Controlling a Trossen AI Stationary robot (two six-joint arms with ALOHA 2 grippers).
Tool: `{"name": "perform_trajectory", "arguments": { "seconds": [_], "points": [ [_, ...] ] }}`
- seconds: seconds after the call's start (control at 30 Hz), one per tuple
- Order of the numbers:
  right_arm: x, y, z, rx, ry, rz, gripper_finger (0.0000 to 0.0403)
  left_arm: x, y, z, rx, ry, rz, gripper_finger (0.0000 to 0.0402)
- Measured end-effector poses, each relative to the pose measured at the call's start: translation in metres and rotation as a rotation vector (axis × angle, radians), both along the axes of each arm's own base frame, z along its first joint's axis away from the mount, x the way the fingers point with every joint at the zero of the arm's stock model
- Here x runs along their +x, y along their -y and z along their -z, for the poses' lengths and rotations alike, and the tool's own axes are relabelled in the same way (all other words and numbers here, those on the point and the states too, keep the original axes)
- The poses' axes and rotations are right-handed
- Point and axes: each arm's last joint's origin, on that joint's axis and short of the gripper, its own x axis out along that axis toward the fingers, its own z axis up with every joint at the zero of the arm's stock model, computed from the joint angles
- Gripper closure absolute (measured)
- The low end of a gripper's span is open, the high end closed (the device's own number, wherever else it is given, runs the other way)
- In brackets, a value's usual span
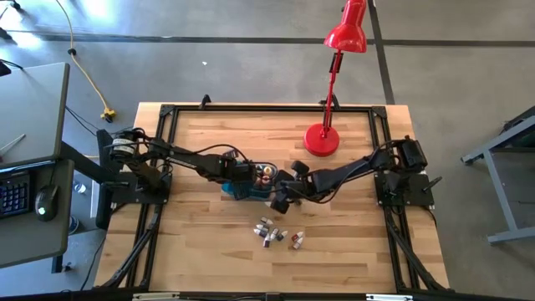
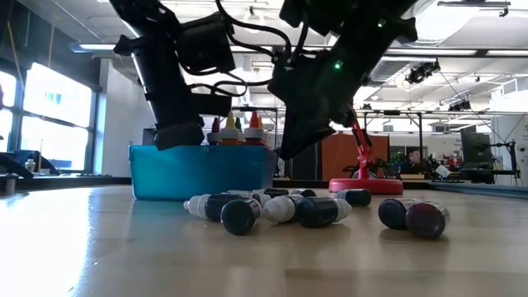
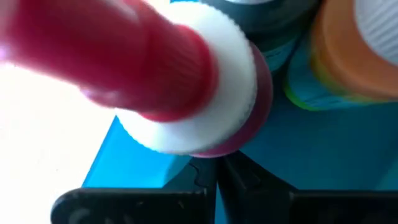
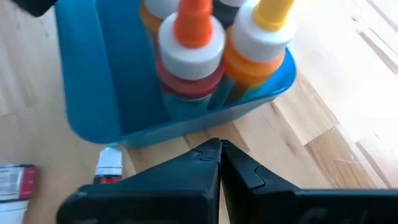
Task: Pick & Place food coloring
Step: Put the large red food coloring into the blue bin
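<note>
Teal tub [image 2: 202, 173] holding upright bottles [image 2: 235, 129], loose bottles [image 2: 313, 210] (lying) on table [image 2: 264, 256]

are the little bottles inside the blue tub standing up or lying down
Standing up. In the blue tub, the bottles have caps pointing upward, and the low view shows their tips rising above its rim. The loose bottles on the table lie flat.

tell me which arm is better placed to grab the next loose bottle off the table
Probably the right. Its shut gripper hangs outside the teal tub, on the side nearest the loose bottles; the left gripper, also shut, is down inside the tub.
</note>
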Motion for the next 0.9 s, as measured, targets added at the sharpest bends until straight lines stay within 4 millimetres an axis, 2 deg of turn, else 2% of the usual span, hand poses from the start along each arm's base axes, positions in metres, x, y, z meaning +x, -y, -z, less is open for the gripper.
{"name": "perform_trajectory", "arguments": {
  "seconds": [0.3,0.9],
  "points": [
    [0.0013,0.0112,0.0003,0.013,-0.006,0.015,0.0403,0.0073,0.0013,-0.0005,-0.023,0.052,0.063,0.0402],
    [-0.0016,0.0069,0.0020,0.015,-0.040,-0.005,0.0403,0.0086,0.0013,0.0008,-0.012,0.050,0.077,0.0402]
  ]
}}
